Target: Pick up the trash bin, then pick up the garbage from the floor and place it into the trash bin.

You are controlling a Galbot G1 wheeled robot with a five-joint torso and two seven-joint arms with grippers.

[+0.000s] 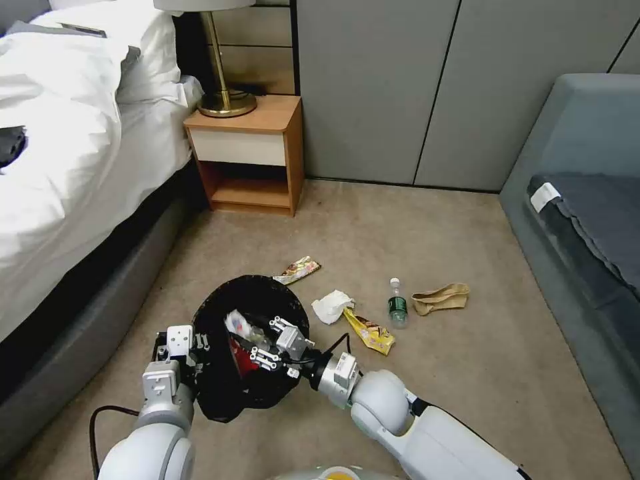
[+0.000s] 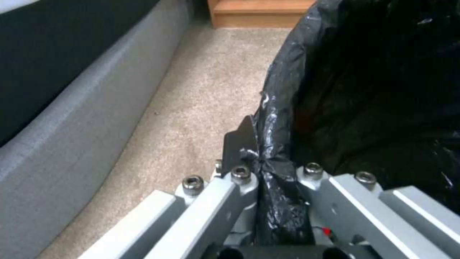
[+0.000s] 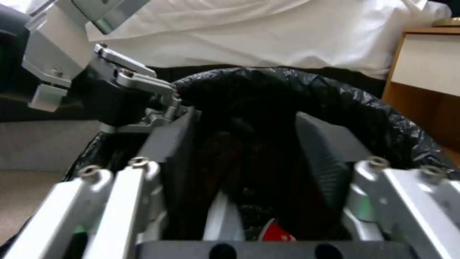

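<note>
The trash bin, lined with a black bag, hangs tilted above the carpet. My left gripper is shut on its rim, and the left wrist view shows that gripper pinching the bag. My right gripper is open over the bin's mouth; in its own view the gripper holds nothing between its fingers. A red-and-white packet lies inside the bin. On the floor lie more garbage: a colourful wrapper, a white paper wad, a yellow wrapper, a small bottle and a brown paper bag.
A bed with a grey base runs along the left. A wooden nightstand with a brass lamp stands at the back. A grey sofa fills the right side. Open carpet lies between them.
</note>
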